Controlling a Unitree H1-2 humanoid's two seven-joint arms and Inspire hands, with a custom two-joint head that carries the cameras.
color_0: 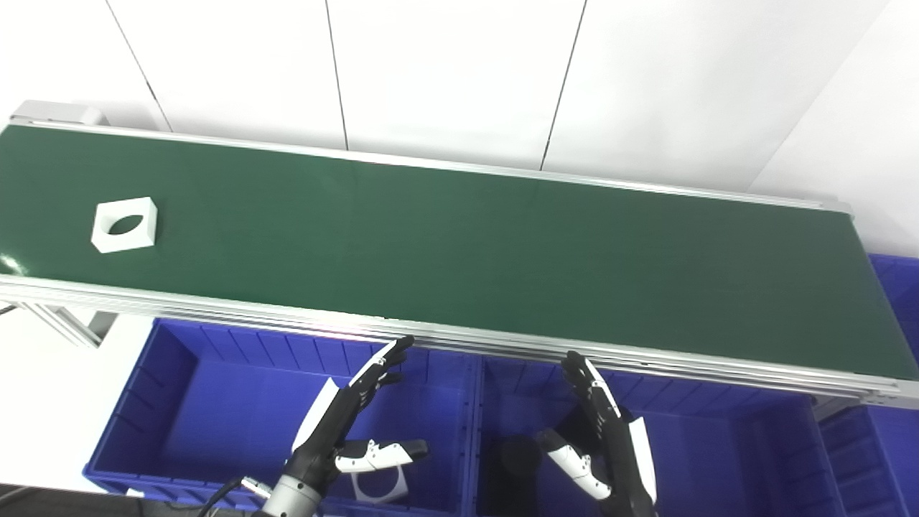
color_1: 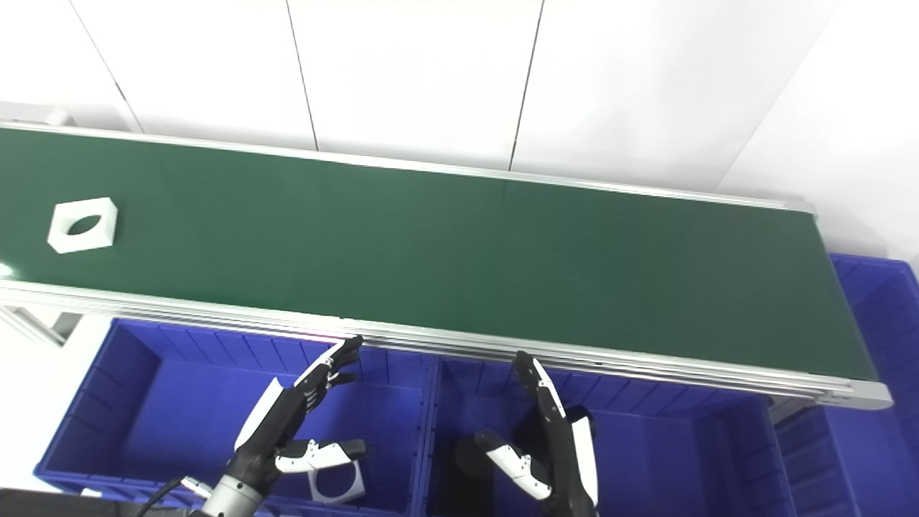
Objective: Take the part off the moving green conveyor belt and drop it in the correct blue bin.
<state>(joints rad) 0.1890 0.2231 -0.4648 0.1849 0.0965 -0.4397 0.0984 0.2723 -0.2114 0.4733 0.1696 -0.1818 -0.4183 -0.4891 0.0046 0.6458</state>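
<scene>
A white square part with a round hole [color_0: 124, 225] lies flat at the far left of the green conveyor belt [color_0: 459, 251]. My left hand [color_0: 344, 424] hovers open over the left blue bin [color_0: 179, 380], below the belt's near rail, far right of the part. Over the middle blue bin [color_0: 718, 431] my right hand [color_0: 603, 431] is open too, fingers pointing up. Both hands hold nothing.
A white square part [color_0: 380, 488] lies in the left bin under my left hand. A dark round part [color_0: 518, 459] sits in the middle bin. More blue bins [color_0: 897, 301] stand at the right. The belt's aluminium rail [color_0: 502, 345] runs just above my fingertips.
</scene>
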